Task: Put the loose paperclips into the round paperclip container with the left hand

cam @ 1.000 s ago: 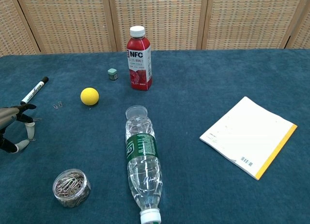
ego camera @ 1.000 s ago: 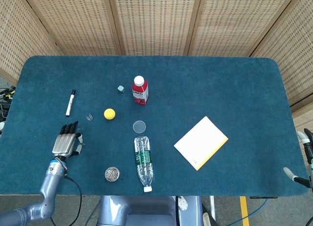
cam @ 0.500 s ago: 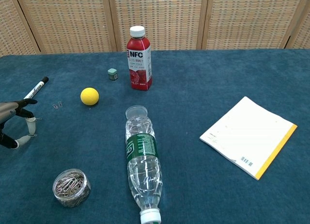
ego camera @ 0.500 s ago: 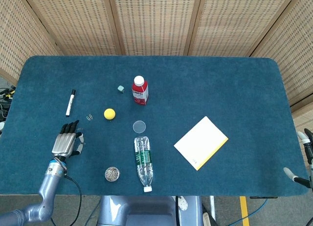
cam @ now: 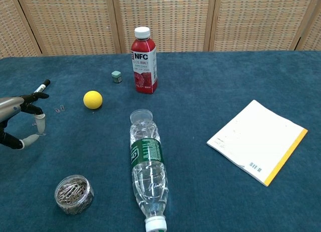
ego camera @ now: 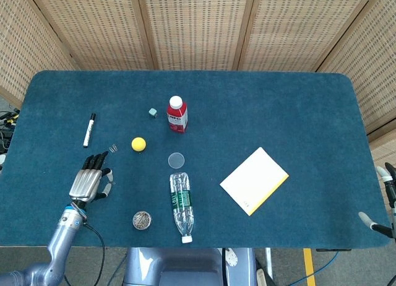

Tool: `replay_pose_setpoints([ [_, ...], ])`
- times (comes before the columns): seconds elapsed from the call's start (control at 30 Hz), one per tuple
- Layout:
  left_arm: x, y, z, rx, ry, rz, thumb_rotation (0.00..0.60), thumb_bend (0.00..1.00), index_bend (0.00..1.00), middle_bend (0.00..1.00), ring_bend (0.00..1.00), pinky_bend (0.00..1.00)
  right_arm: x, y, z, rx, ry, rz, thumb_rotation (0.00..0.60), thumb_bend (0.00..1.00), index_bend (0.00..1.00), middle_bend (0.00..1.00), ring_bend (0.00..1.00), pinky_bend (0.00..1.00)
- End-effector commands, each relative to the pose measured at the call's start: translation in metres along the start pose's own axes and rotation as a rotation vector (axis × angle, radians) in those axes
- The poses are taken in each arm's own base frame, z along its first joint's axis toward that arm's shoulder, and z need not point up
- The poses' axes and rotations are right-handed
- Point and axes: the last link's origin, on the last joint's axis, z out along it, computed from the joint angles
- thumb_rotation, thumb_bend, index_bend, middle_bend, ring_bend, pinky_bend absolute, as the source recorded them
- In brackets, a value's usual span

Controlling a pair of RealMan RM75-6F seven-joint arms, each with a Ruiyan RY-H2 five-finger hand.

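Now the left robot hand (ego camera: 90, 182), thumb and index finger pinching a paperclip, has slid nearer the loose paperclips (ego camera: 113, 148), which lie just left of the yellow ball (ego camera: 138, 143). Nearer the desk's front edge sits the round paperclip container (ego camera: 142, 220).

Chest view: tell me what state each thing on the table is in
round paperclip container: lidless, part full
loose paperclips: on the cloth
left hand: thumb and index finger pinching a paperclip
water bottle: lying down, capped
juice bottle: upright, capped
marker: capped, lying flat
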Motion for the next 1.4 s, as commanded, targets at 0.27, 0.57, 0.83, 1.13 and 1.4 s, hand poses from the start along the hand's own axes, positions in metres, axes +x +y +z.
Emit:
replay_pose_setpoints([
  [0.27, 0.003, 0.037, -0.041, -0.226, -0.015, 0.051, 0.6, 0.43, 0.65, 0.0, 0.0, 0.0, 0.0, 0.0, 0.0, 0.0, 0.002, -0.001, 0.6, 0.0, 0.0, 0.0, 0.0, 0.0],
  [0.57, -0.01, 0.055, -0.065, -0.338, -0.054, 0.099, 0.6, 0.43, 0.65, 0.0, 0.0, 0.0, 0.0, 0.0, -0.001, -0.001, 0.005, 0.0, 0.6, 0.0, 0.0, 0.0, 0.0, 0.0],
  [0.83, -0.021, 0.062, -0.073, -0.373, -0.076, 0.118, 0.6, 0.43, 0.65, 0.0, 0.0, 0.0, 0.001, 0.001, -0.001, -0.001, 0.007, 0.003, 0.6, 0.0, 0.0, 0.0, 0.0, 0.0],
  [1.13, -0.026, 0.065, -0.073, -0.373, -0.096, 0.131, 0.6, 0.43, 0.63, 0.0, 0.0, 0.0, 0.002, 0.001, -0.001, -0.001, 0.007, 0.006, 0.6, 0.0, 0.0, 0.0, 0.0, 0.0],
  [1.4, -0.026, 0.065, -0.072, -0.363, -0.11, 0.131, 0.6, 0.43, 0.41, 0.0, 0.0, 0.0, 0.002, 0.001, -0.001, -0.002, 0.01, 0.009, 0.6, 0.0, 0.0, 0.0, 0.0, 0.0],
])
